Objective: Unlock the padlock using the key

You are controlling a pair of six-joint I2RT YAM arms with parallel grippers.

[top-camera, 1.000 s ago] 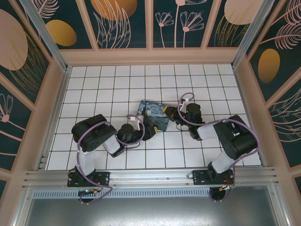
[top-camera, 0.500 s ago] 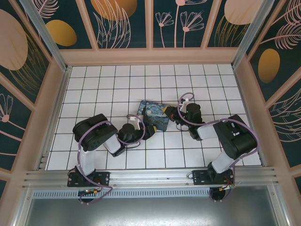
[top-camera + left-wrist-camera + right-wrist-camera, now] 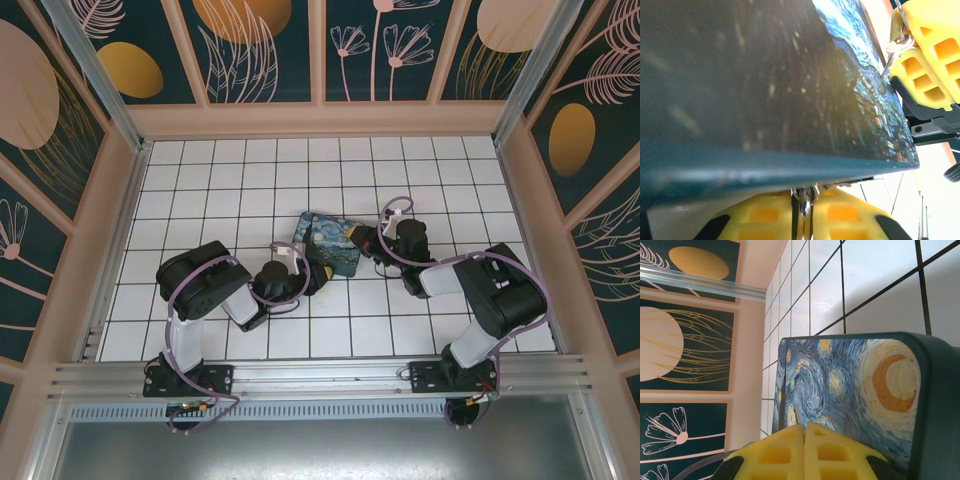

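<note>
Two end effectors: clenched.
Left end effector [image 3: 802, 220]: closed on one thin metal piece [image 3: 802, 197].
Right end effector [image 3: 805, 440]: pressed fully shut.
One box [image 3: 328, 243]: flanked by both.

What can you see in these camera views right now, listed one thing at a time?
box: one, blue-and-yellow starry-night print, mid-floor between the grippers.
floor: one, white tiles with dark lines, under everything.
walls: dark teal panels with gold discs and pale flowers, around the floor.
left metal piece: one, silvery, pinched between the left fingers; key or padlock, cannot tell.
right metal piece: one, silvery, at the right fingertips; likewise unclear.
left gripper: one, yellow fingers, close by the box's left side.
right gripper: one, yellow fingers, close by the box's right side.
</note>
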